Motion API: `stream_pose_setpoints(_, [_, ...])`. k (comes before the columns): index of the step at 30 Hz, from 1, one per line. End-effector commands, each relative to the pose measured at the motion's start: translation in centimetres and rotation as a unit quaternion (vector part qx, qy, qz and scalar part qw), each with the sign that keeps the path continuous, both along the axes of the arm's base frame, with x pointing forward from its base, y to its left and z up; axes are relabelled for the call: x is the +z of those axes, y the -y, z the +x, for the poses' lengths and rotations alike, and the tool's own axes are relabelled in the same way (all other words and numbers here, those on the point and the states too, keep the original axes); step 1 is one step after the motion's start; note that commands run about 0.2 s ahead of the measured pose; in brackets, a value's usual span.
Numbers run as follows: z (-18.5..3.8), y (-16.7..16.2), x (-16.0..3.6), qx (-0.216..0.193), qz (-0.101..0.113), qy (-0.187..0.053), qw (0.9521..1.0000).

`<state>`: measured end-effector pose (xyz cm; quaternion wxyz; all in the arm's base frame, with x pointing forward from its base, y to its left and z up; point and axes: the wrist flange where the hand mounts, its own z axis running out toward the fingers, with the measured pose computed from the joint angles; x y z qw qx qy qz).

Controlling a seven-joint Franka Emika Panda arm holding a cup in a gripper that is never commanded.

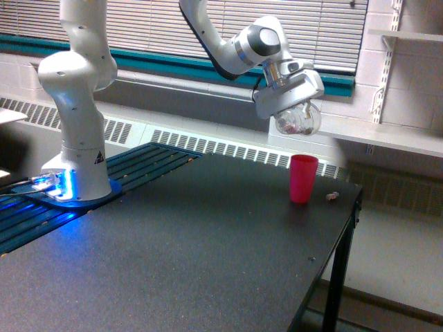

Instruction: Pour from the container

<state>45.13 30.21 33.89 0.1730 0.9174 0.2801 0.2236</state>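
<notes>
In the exterior view my gripper (296, 111) is shut on the clear round container (299, 120), which it holds tilted high above the table, its mouth turned toward the exterior view's right. Small pale and dark bits show inside it. Below it and slightly to the right, the opaque pink cup (303, 178) stands upright on the black table (173, 263), well apart from the container. A small pale bit (332, 196) lies on the table just right of the pink cup.
The arm's white base (76, 166) with a blue light stands at the exterior view's left on a slatted platform. The table's right edge (349, 228) runs close to the pink cup. A white shelf (387, 138) and blinds are behind.
</notes>
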Motion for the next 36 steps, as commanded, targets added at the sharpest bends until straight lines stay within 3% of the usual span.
stream_pose_setpoints(1, [-0.5, 0.6, -0.6, -0.024, 0.004, 0.003, 0.9997])
stream_pose_setpoints(12, [-0.3, 2.1, -0.8, -0.042, -0.004, 0.015, 0.999])
stream_pose_setpoints(36, [0.4, 3.5, 0.0, -0.043, 0.006, 0.022, 0.9988])
